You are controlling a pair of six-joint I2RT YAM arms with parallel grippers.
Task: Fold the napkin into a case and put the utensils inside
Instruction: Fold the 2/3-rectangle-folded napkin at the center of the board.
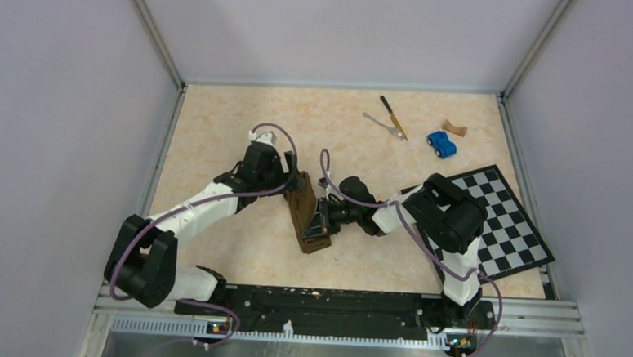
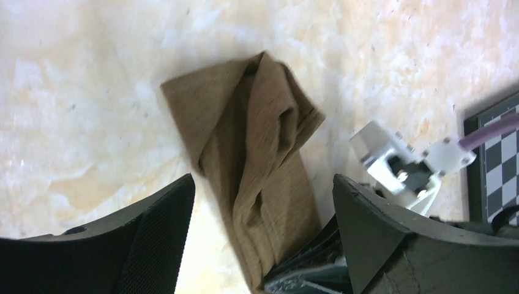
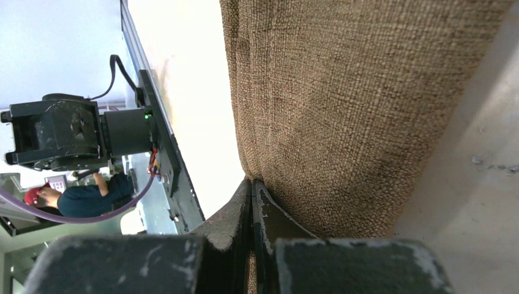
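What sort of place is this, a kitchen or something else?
Probably a robotics lab test cell, not a kitchen: a left arm and right arm bolted to a metal rail, plain grey walls boxing in the table, and a checkered board lying on it.

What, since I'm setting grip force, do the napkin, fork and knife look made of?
The napkin looks like coarse woven cloth, matte brown: the right wrist view shows its weave. The fork seems metal, silvery, though too small to be sure. The knife has a dark handle, plastic or wood perhaps, and a yellow-orange blade of unclear material.
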